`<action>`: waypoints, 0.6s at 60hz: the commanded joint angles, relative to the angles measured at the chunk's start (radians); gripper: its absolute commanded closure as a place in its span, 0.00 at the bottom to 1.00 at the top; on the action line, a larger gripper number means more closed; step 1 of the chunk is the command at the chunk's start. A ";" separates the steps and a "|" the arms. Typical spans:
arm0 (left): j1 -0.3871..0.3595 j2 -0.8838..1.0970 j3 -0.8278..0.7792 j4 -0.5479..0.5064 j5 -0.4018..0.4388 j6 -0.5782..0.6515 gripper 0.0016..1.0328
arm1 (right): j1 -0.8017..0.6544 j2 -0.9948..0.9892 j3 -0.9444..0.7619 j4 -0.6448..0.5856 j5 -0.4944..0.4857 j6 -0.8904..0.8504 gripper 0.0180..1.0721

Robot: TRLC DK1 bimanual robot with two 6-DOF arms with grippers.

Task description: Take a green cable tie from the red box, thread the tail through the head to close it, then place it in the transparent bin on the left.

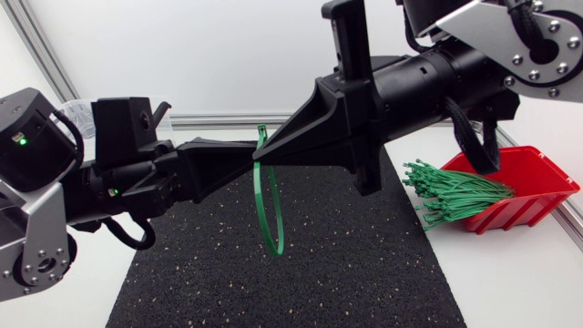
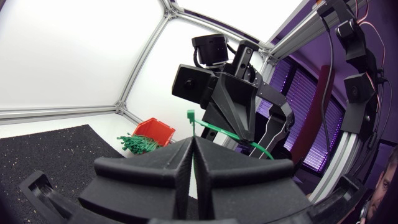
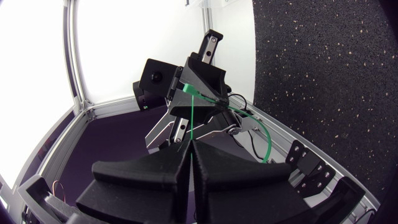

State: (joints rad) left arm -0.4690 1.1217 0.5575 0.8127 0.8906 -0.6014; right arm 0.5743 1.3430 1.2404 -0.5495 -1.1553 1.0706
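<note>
Our left gripper (image 1: 249,161) and right gripper (image 1: 266,152) meet tip to tip above the mat (image 1: 346,264), each pinched shut on the same tie (image 1: 270,214). The left holds it just under the head (image 2: 190,114) and the right clamps the strap close by, so the rest hangs below as a loop. We judge this face-to-face hold serves to line the tail up with the head, well away from the box (image 1: 533,182); we cannot tell whether it is threaded yet.

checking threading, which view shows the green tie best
Head view: the green tie shows as a whole curve. Left wrist view shows its head and a short strip; right wrist view, a thin partial arc.
</note>
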 commanded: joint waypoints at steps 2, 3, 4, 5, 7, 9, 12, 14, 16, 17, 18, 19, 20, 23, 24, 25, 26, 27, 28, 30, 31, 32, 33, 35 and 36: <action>-0.007 -0.003 0.007 0.016 0.002 -0.005 0.97 | 0.007 0.008 -0.015 0.010 -0.001 0.019 0.94; -0.007 -0.002 0.005 0.016 0.002 -0.003 0.97 | 0.007 0.008 -0.015 0.011 -0.001 0.019 0.94; -0.005 0.000 0.004 0.016 0.002 -0.003 0.97 | 0.007 0.007 -0.015 0.010 -0.001 0.019 0.94; -0.005 0.001 0.002 0.016 0.002 -0.003 0.97 | 0.007 0.007 -0.015 0.010 -0.001 0.019 0.94; -0.005 0.004 0.001 0.016 0.002 -0.001 0.97 | 0.007 0.007 -0.015 0.011 -0.001 0.019 0.94; -0.005 0.004 -0.002 0.016 0.002 0.002 0.97 | 0.007 0.005 -0.015 0.010 -0.001 0.019 0.94; -0.002 0.007 -0.004 0.016 0.002 0.006 0.97 | 0.007 0.004 -0.015 0.010 -0.001 0.019 0.94; 0.000 0.012 -0.004 0.017 0.002 0.011 0.97 | 0.007 0.002 -0.015 0.010 -0.001 0.019 0.94; 0.004 0.018 0.001 0.017 0.002 0.011 0.97 | 0.007 0.002 -0.015 0.011 -0.001 0.019 0.94; 0.004 0.021 0.001 0.017 0.002 0.011 0.97 | 0.007 0.002 -0.015 0.010 -0.001 0.019 0.94; 0.006 0.024 0.002 0.017 0.002 0.011 0.97 | 0.007 0.002 -0.015 0.011 -0.001 0.019 0.94; 0.006 0.026 0.002 0.017 0.002 0.011 0.97 | 0.007 0.002 -0.015 0.011 -0.001 0.019 0.94; 0.006 0.026 0.002 0.017 0.002 0.011 0.97 | 0.009 0.002 -0.015 0.011 -0.001 0.019 0.94; 0.006 0.027 0.001 0.017 0.002 0.012 0.97 | 0.009 0.001 -0.015 0.010 -0.001 0.019 0.94; 0.006 0.027 0.001 0.017 0.002 0.012 0.97 | 0.007 0.001 -0.015 0.010 -0.001 0.019 0.94; 0.006 0.027 0.001 0.017 0.002 0.012 0.97 | 0.009 -0.001 -0.015 0.010 -0.001 0.019 0.95; 0.006 0.027 0.001 0.017 0.002 0.012 0.97 | 0.009 -0.001 -0.015 0.011 -0.001 0.019 0.94; 0.006 0.027 0.001 0.017 0.002 0.012 0.97 | 0.009 -0.001 -0.015 0.010 -0.001 0.019 0.94; 0.006 0.027 0.001 0.017 0.002 0.012 0.97 | 0.009 -0.001 -0.015 0.010 -0.001 0.019 0.94; 0.006 0.027 0.001 0.017 0.002 0.012 0.97 | 0.007 -0.001 -0.015 0.010 -0.001 0.019 0.94; 0.006 0.027 0.001 0.017 0.002 0.012 0.97 | 0.007 -0.001 -0.015 0.010 -0.001 0.019 0.94; 0.006 0.027 0.001 0.017 0.002 0.012 0.97 | 0.007 0.001 -0.015 0.011 -0.001 0.019 0.94; 0.006 0.026 0.001 0.017 0.002 0.012 0.97 | 0.007 0.001 -0.016 0.010 -0.001 0.019 0.94; 0.006 0.023 0.001 0.017 0.002 0.011 0.97 | 0.007 0.001 -0.016 0.011 -0.001 0.019 0.94; 0.006 0.021 0.001 0.017 0.002 0.011 0.97 | 0.007 0.001 -0.016 0.011 -0.001 0.019 0.94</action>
State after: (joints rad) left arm -0.4667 1.1400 0.5571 0.8131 0.8909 -0.6006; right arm 0.5751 1.3430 1.2404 -0.5495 -1.1553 1.0706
